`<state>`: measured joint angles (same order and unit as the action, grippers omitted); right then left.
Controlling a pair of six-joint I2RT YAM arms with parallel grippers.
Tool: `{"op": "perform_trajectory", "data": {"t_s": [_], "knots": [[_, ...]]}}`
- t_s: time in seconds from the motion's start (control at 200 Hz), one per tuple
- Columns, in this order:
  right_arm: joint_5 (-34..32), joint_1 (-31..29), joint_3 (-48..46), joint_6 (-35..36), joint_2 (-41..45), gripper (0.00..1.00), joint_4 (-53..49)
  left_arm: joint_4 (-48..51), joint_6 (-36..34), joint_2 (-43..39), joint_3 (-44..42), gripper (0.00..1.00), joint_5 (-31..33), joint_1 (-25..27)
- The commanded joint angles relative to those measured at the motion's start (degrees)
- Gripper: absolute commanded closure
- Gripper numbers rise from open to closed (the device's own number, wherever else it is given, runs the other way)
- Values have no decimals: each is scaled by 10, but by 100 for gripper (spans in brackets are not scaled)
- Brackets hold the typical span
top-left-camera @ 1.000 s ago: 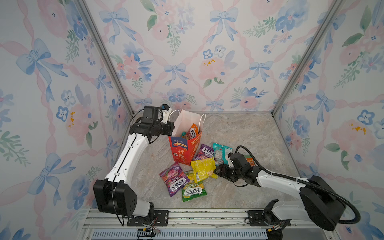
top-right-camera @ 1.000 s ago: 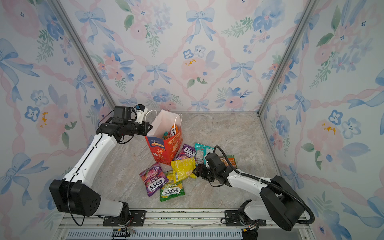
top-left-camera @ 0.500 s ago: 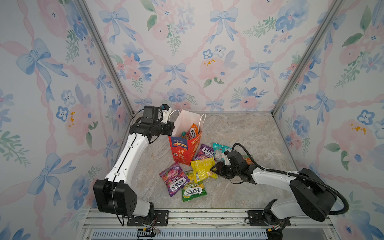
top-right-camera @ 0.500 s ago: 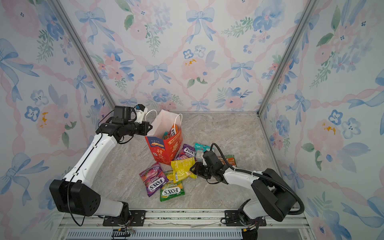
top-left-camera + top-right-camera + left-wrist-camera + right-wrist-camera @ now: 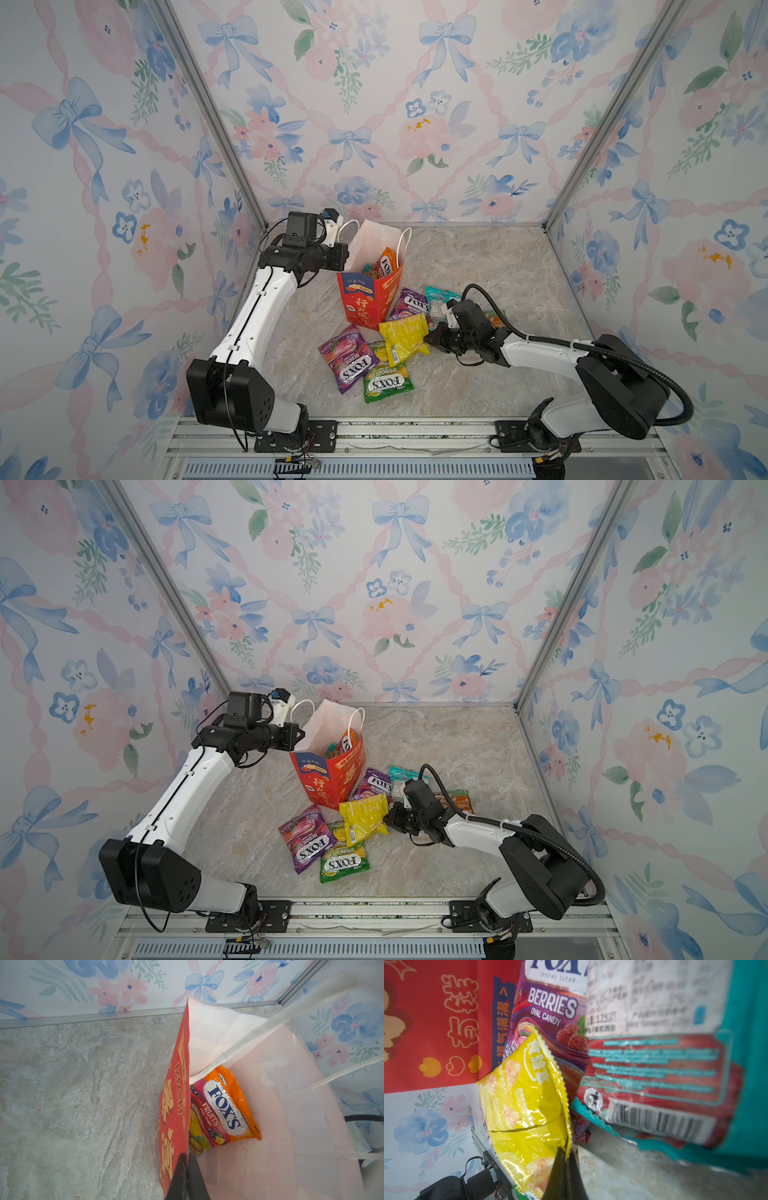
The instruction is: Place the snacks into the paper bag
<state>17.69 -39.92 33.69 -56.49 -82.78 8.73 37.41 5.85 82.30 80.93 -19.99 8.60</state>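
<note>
One paper bag [image 5: 365,299] holds at least two packets [image 5: 224,1105] (orange on top); six lie outside. Left gripper [image 5: 186,1156] pinches its rim, right gripper [image 5: 565,1152] the yellow packet [image 5: 403,336].

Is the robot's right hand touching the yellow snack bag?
Touching. The right wrist view shows the right hand pinched shut on the crinkly edge of the yellow packet.
</note>
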Motion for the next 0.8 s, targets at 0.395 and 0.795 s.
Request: {"op": "perform_trajectory", "data": {"t_s": [0.395, 0.795], "knots": [[-50, -7, 120, 77, 109, 100, -172, 21, 3, 8, 7, 100, -2, -3], [-115, -6, 237, 130, 159, 100, -323, 21, 4, 7, 7, 100, -6, -2]]}}
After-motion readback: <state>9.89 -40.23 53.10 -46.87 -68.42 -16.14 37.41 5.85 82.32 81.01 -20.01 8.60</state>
